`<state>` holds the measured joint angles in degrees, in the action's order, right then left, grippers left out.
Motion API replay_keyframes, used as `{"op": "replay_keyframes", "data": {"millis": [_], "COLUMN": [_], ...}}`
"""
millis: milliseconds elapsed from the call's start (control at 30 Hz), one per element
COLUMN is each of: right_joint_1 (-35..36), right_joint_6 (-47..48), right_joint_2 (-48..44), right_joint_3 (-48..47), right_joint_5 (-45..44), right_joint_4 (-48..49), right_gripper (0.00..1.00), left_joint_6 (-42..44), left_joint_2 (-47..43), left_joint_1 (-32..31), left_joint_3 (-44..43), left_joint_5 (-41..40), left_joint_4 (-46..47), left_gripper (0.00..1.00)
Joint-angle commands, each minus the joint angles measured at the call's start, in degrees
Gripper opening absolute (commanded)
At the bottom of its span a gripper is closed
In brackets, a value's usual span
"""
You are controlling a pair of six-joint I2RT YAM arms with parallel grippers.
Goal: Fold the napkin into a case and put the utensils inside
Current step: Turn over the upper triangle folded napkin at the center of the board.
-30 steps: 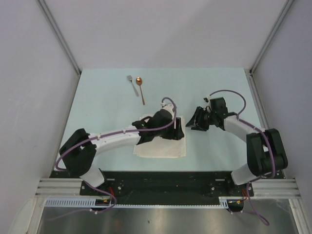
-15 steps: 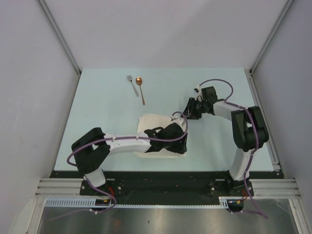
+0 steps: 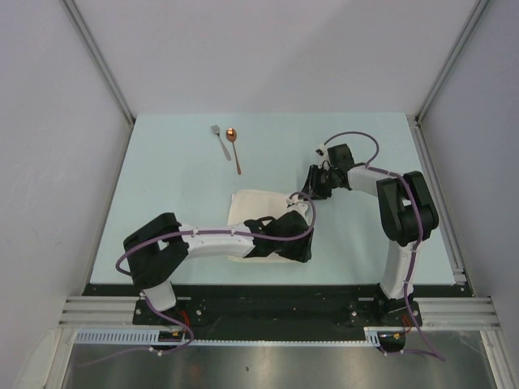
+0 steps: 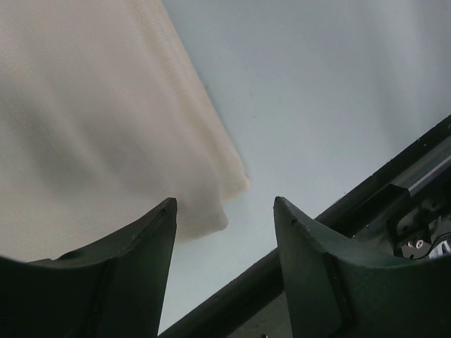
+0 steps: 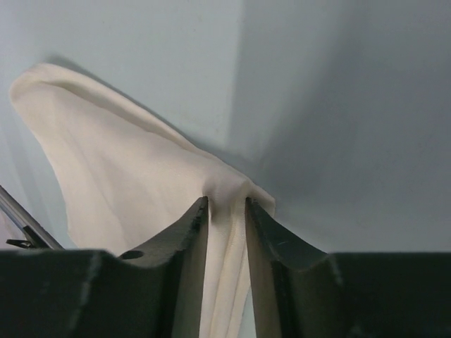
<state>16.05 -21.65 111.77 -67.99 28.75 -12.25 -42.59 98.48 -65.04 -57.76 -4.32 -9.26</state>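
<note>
Soft even light; napkin (image 4: 91, 120) blurs close-up

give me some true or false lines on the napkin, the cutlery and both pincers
1. The right pincer pinches a fold of the napkin. True.
2. The left pincer is clamped shut on the cloth. False: its jaws stand open, and the napkin's corner lies just ahead of the gap, not gripped.
3. The fork and spoon lie on the napkin. False: both lie on the bare table, farther from the arms' bases than the cloth and apart from it.
4. In the top view the spoon lies to the right of the fork. True.
</note>
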Motion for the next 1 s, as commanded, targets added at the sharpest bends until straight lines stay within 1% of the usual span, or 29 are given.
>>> {"op": "replay_keyframes", "data": {"millis": [0,67,167,200,267,367,400,433,467,600,633,667,700,733,800,900,967], "right_joint_1": [0.0,0.0,0.0,0.0,0.0,-0.1,-0.1,-0.1,-0.1,-0.3,-0.5,-0.7,-0.6,-1.2,-1.4,-1.6,-1.6], "right_joint_6": [1.4,1.6,1.7,1.7,1.8,1.8,1.7,1.8,1.7,1.6,1.3,1.1,1.0,0.6,0.5,0.6,0.7], "right_joint_2": [0.9,1.0,0.6,0.6,0.6,0.6,0.6,0.6,0.6,0.4,0.4,0.2,0.3,0.5,0.6,0.4,0.3], "right_joint_3": [-2.8,-2.9,-2.9,-2.8,-2.7,-2.7,-2.8,-2.8,-2.9,-3.3,-3.3,-3.2,-3.3,-3.3,-3.3,-2.9,-2.8], "right_joint_5": [-1.9,-2.0,-1.8,-1.7,-1.6,-1.5,-1.5,-1.4,-1.3,-1.0,-0.9,-0.9,-0.8,-0.5,0.6,0.6,0.7], "right_joint_4": [-0.1,-0.3,-0.4,-0.4,-0.4,-0.4,-0.4,-0.4,-0.5,-0.6,-0.7,-0.8,-0.8,-0.8,-0.8,-0.8,-0.8], "right_gripper": [0.27,0.25,0.23,0.22,0.20,0.14,0.11,0.10,0.08,0.00,0.00,0.00,0.00,0.00,0.00,0.00,0.00], "left_joint_6": [-0.7,-0.1,0.2,0.3,0.3,0.4,0.6,0.6,0.7,1.4,1.5,1.4,1.3,1.1,0.8,0.0,0.0], "left_joint_2": [1.5,2.4,3.2,3.0,3.2,3.8,4.1,4.1,3.9,2.7,2.5,2.6,2.9,3.2,4.0,4.0,2.6], "left_joint_1": [-0.5,-0.8,-1.4,-1.6,-1.6,-1.6,-1.5,-1.6,-1.6,-1.8,-1.8,-1.8,-1.8,-1.8,-2.0,-2.0,-2.5], "left_joint_3": [-1.2,-2.4,-3.5,-3.5,-3.6,-4.9,-5.3,-5.7,-6.4,-8.1,-8.7,-8.9,-9.1,-9.5,-9.5,-9.0,-8.1], "left_joint_5": [0.3,0.1,-1.9,-2.4,-3.7,-5.2,-5.3,-5.5,-5.5,-5.4,-5.2,-4.7,-4.0,-3.6,-2.5,-2.9,-4.6], "left_joint_4": [0.4,-0.8,-2.8,-2.9,-3.3,-4.6,-4.8,-5.0,-4.9,-5.3,-5.7,-5.9,-5.9,-6.1,-6.0,-7.0,-7.2], "left_gripper": [0.60,0.60,0.54,0.50,0.50,0.45,0.42,0.40,0.32,0.21,0.18,0.08,0.02,0.00,0.00,0.00,0.16]}}
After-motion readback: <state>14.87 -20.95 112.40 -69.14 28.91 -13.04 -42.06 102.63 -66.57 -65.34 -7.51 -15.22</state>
